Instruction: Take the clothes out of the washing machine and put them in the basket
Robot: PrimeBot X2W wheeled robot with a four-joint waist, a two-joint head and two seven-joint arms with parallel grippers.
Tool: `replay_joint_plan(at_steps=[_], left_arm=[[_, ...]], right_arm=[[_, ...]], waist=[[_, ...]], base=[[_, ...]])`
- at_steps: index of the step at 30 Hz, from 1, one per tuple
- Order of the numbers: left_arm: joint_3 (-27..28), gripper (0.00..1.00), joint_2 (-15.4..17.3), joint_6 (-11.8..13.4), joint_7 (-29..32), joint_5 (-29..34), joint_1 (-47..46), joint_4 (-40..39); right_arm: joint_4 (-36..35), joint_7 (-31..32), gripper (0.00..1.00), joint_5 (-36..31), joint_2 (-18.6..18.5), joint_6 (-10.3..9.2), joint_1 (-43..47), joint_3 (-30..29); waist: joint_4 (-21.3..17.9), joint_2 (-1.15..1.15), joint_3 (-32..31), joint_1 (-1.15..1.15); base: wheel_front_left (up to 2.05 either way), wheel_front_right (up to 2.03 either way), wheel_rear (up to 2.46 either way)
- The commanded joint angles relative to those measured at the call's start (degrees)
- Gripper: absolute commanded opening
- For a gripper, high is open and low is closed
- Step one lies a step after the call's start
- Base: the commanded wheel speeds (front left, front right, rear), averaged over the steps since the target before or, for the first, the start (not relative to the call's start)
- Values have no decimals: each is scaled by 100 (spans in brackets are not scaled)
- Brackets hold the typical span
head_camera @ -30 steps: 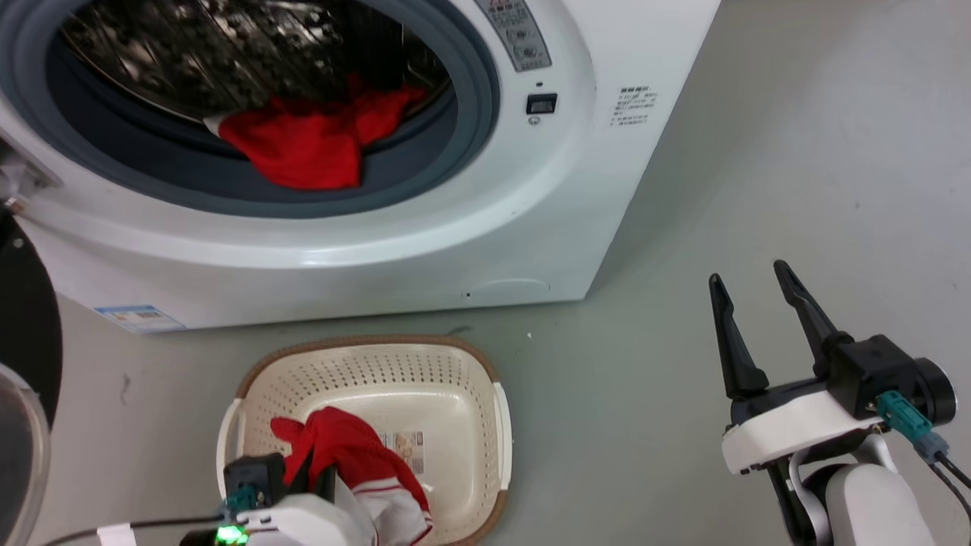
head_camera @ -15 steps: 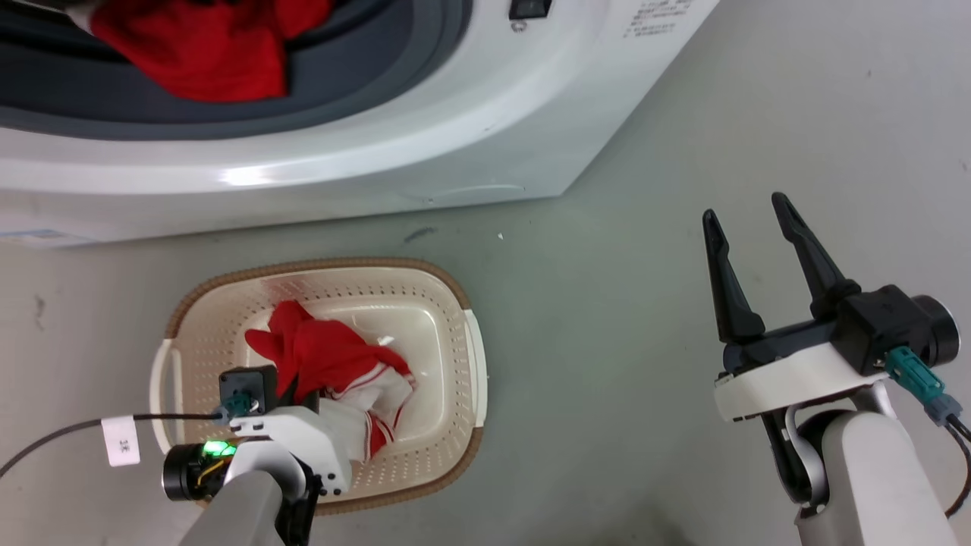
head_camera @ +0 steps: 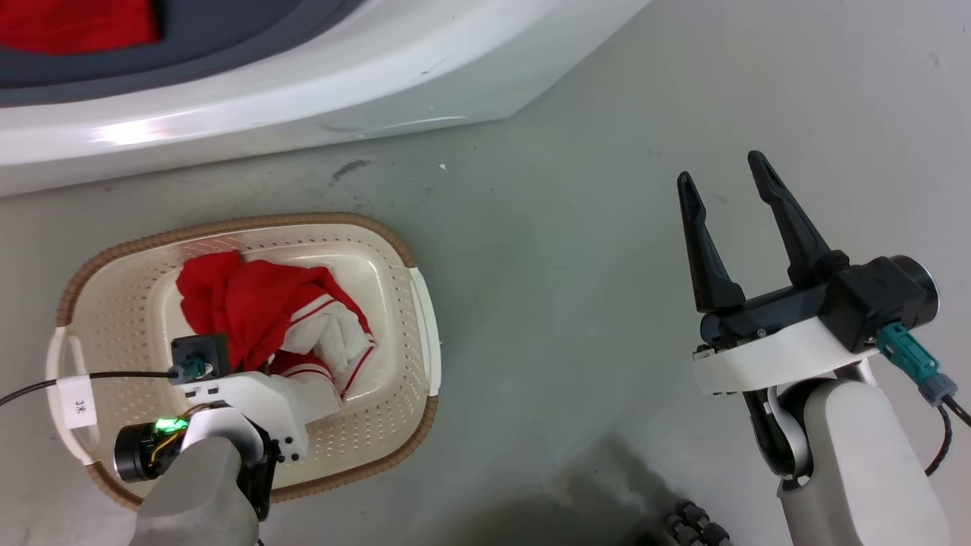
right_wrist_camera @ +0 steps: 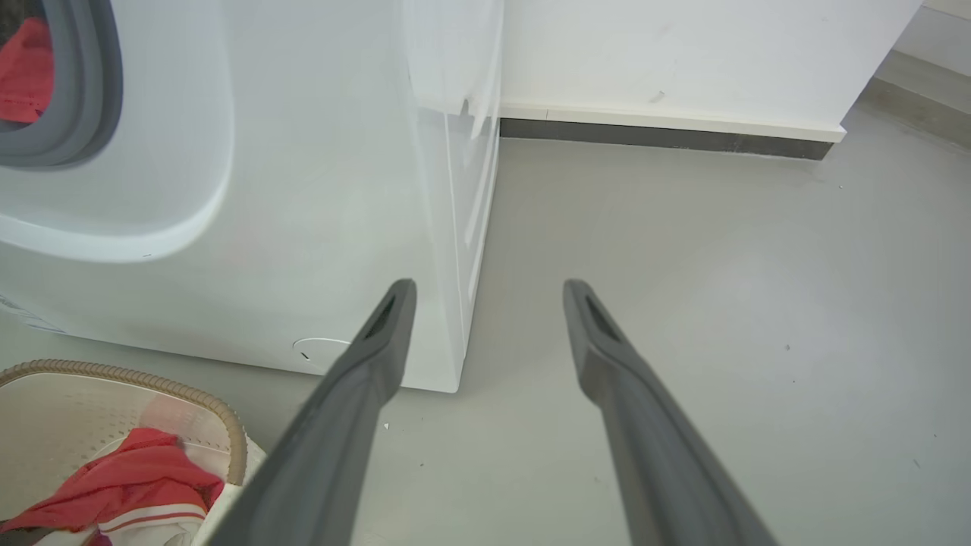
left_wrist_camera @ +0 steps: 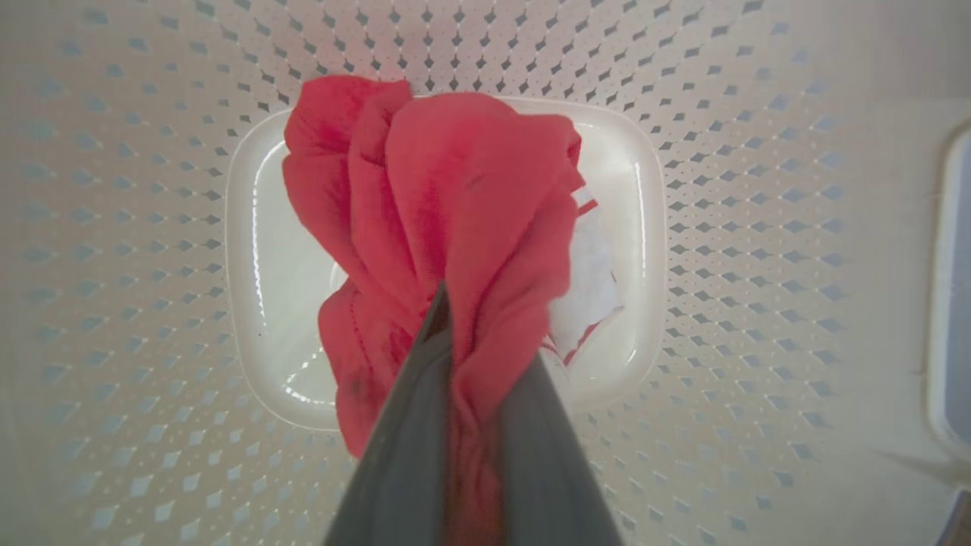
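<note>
The cream basket (head_camera: 250, 222) stands on the floor before the white washing machine (head_camera: 379, 68). A red garment with white striped panels (head_camera: 250, 303) lies bunched on the basket's floor. My left gripper (left_wrist_camera: 455, 334) reaches down into the basket (left_wrist_camera: 758, 227), shut on a fold of this red fabric (left_wrist_camera: 455, 189). More red clothes (head_camera: 76, 23) lie in the machine's grey-rimmed porthole, also seen in the right wrist view (right_wrist_camera: 23, 76). My right gripper (head_camera: 721, 168) hovers over bare floor to the right of the basket, open and holding nothing (right_wrist_camera: 489, 287).
Grey floor surrounds the basket (right_wrist_camera: 152, 379). A white wall with a dark baseboard (right_wrist_camera: 667, 136) runs behind the machine's right side (right_wrist_camera: 455, 189). A tagged cable (head_camera: 76, 402) trails from my left wrist. A dark ribbed part (head_camera: 690, 523) shows at the bottom edge.
The head camera has tilted down, so the machine slid up and partly out of the picture. The held garment has sunk onto the basket floor. The right gripper stays open.
</note>
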Motion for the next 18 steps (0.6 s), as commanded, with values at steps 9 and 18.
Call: replay_joint_plan(at_steps=[9,18], left_arm=[[79,0,-22,-8,3,-141,-167,539],[197,100,-256,-102,46,-371,150,665]], right_arm=[[180,-152,100,92,10,-4,-180,48],[409,-202,100,4,9,-5,-61,42]], waist=[[-145,0,175,-1],[2,0,-572,-1]], base=[[0,0,0],[0,0,0]])
